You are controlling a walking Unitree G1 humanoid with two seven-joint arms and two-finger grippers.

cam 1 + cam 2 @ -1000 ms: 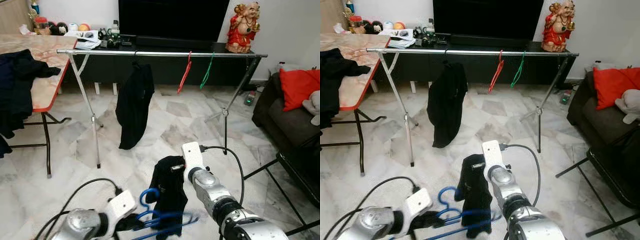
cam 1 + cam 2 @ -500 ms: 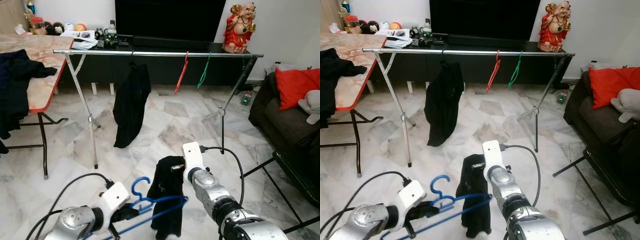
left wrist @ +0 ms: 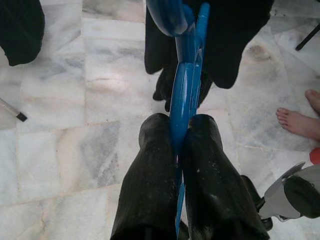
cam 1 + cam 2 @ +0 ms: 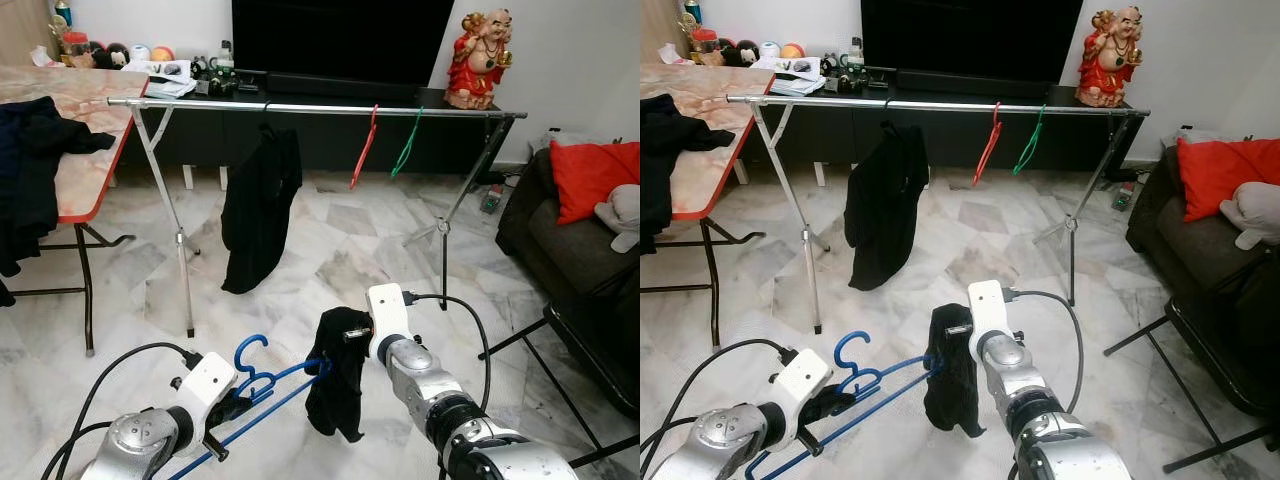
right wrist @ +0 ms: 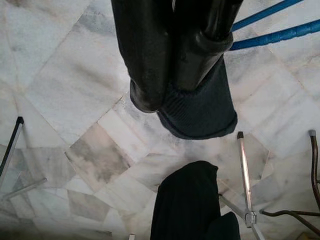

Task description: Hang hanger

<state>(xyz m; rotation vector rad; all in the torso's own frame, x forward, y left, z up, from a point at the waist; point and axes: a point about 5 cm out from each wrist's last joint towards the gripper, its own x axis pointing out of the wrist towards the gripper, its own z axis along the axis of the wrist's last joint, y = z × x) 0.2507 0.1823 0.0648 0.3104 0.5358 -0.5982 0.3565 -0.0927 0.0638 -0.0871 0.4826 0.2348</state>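
Left gripper (image 3: 182,132) is clamped on the blue hanger (image 4: 262,382), low and near, well short of the rail (image 4: 310,106) across the far side. Right gripper (image 5: 175,70) pinches the dark garment (image 4: 338,385) hanging from it near the hanger's right end.

Risk, as judged: the garment hangs from the right gripper, so tilting while raising could slide it off; the cables trailing by both arms may snag.

Count on the rail: one hung black garment (image 4: 262,205), one red hanger (image 4: 366,148), one green hanger (image 4: 408,143). A person's bare foot (image 3: 299,123) stands nearby.
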